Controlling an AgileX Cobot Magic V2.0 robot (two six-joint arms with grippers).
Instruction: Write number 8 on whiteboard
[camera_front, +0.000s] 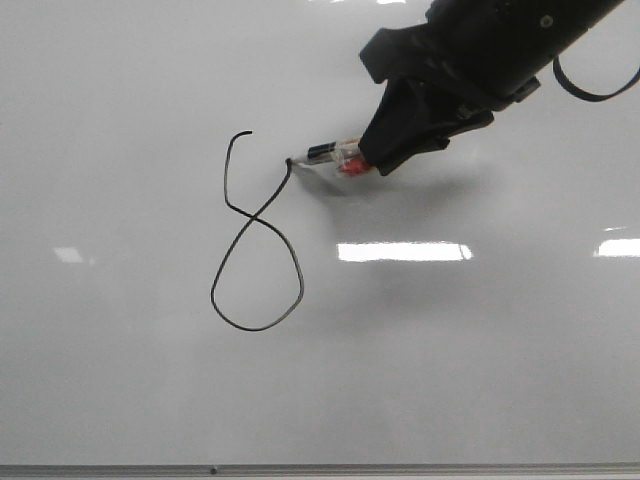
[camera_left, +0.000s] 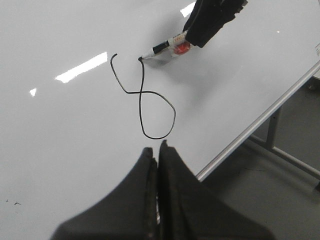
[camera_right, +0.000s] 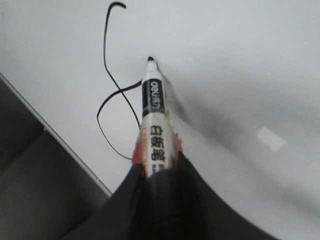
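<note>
Closing the upper loop is what remains for you: the number 8 (camera_front: 256, 235) on the whiteboard (camera_front: 120, 400) has its rounded lower loop and crossing drawn, but its top is open between the hooked start and the pen tip. Your right fingers (camera_front: 372, 160) clamp a marker (camera_front: 330, 154), its long axis slanting down, the tip touching the board at the stroke's upper right end. The gap to close lies beyond that tip, on the robot's left. Your left fingers (camera_left: 158, 150) sit pressed together, holding nothing, hovering well away from the drawing. No containers are in view.
</note>
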